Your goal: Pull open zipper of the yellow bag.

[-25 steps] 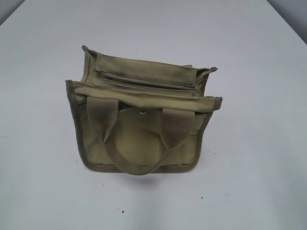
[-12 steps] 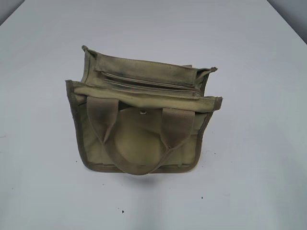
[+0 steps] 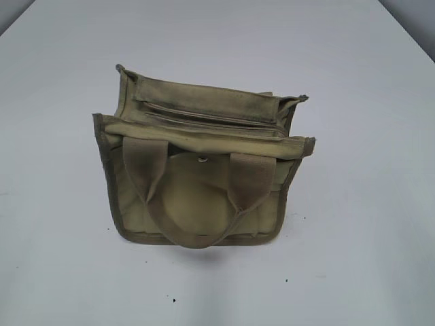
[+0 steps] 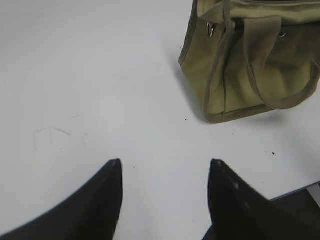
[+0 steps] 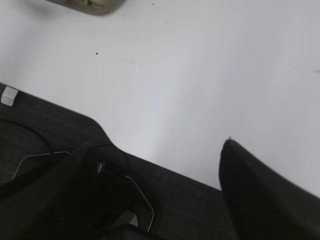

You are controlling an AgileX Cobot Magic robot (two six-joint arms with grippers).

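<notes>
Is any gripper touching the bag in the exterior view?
No, the bag stands alone on the white table; no gripper shows there.

Yellow bag (image 3: 197,197): a small boxy canvas tote in khaki-yellow with darker olive edge trim and smudged fabric, standing upright on the white table, its top toward the far side in the exterior view. One wide webbing loop handle hangs down over the near face. In the left wrist view the bag (image 4: 220,75) appears at upper right, one side and a drooping handle visible. Zipper (image 3: 207,115): a long narrow line in matching khaki tape, running left to right across the inner top panel; its pull tab cannot be made out.
</notes>
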